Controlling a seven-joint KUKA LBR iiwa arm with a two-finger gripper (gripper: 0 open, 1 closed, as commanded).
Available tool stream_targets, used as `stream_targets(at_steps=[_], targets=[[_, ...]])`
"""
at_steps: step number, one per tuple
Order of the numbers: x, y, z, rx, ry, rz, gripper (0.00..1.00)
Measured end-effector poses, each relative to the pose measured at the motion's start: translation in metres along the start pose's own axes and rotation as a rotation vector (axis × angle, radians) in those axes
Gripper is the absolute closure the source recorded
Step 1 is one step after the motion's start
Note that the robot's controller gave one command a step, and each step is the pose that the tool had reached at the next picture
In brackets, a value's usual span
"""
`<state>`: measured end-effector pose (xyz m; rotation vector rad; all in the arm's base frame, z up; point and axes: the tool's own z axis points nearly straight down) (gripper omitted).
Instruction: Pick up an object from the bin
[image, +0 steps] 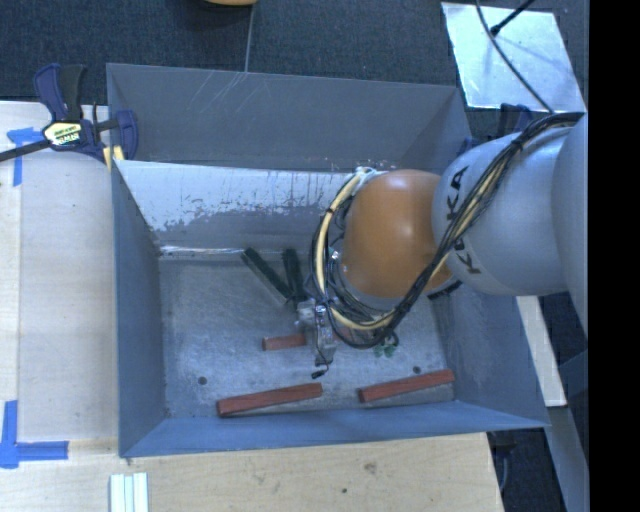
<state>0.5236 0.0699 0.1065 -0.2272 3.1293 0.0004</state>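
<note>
Pincer (322, 345), opening cannot be told, low over the middle of the bin (140, 300) floor, just beside short red-brown block (284, 342); long red-brown bars (270, 400) by front wall, dark sticks (270, 270) behind; nothing seen held, so grasp and lift judged outstanding

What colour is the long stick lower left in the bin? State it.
Stick: reddish brown, camera view.
</note>
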Motion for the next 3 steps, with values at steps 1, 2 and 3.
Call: stream_targets(at_steps=[1, 2, 3], targets=[[0.002, 0.0, -0.011, 0.0, 0.008, 0.0, 1.0], [0.002, 0.0, -0.034, 0.0, 0.009, 0.0, 1.0], [0.0, 0.0, -0.053, 0.0, 0.004, 0.001, 1.0]])
